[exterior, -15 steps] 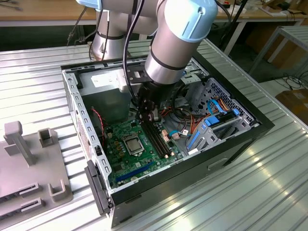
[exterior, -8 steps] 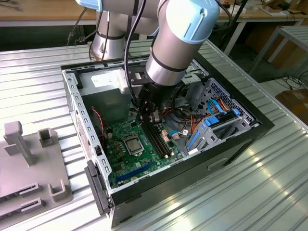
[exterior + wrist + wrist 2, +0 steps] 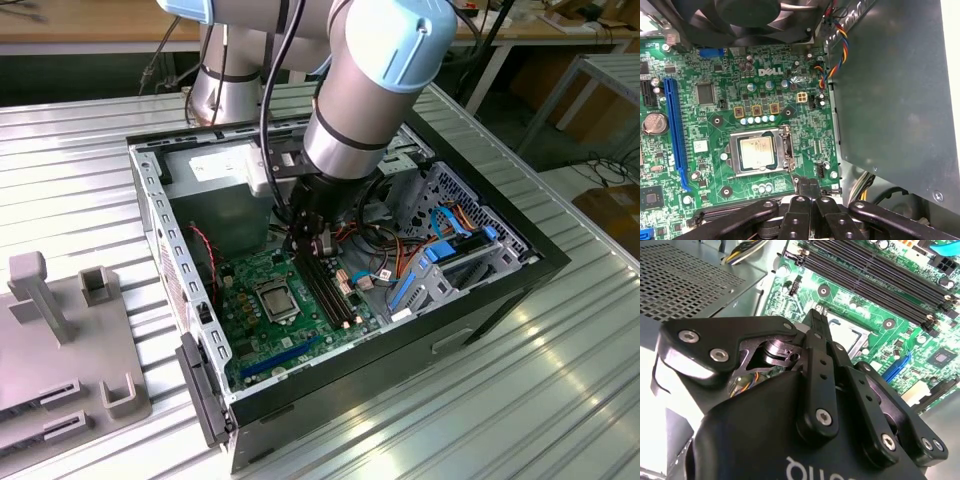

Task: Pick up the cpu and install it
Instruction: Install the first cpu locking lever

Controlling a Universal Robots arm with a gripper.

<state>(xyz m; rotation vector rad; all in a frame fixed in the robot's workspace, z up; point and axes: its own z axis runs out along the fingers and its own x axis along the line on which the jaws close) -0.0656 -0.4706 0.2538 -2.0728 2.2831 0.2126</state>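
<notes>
Silver-grey metal marks the one cpu (image 3: 757, 152), which lies flat inside the square socket frame (image 3: 786, 150) on the green motherboard (image 3: 715, 107). In the exterior view the same chip (image 3: 275, 298) sits near the board's middle, at about seven o'clock from the single gripper (image 3: 318, 248) hanging over the open computer case (image 3: 500, 290).

One arm (image 3: 365, 95) reaches down into the case. In the first wrist view the gripper (image 3: 809, 186) has its two black fingertips pressed together with nothing between them, just beside the socket's edge and clear of the chip. In the second wrist view the gripper (image 3: 816, 319) points at the socket, and part of the cpu (image 3: 847, 335) shows past its fingers (image 3: 814, 367).

The exterior view counts one grey power-supply box (image 3: 222, 190) at ten o'clock from the gripper, two long black memory slots (image 3: 330, 290) at about four o'clock from the chip, and one grey fixture (image 3: 60, 340) on the ribbed metal table (image 3: 560, 400) outside the case. The second wrist view shows two memory slots (image 3: 875, 282) side by side. The first wrist view adds one round coin battery (image 3: 655, 122), one long blue expansion slot (image 3: 676, 135) and one black fan (image 3: 750, 15) at twelve o'clock from the socket.
</notes>
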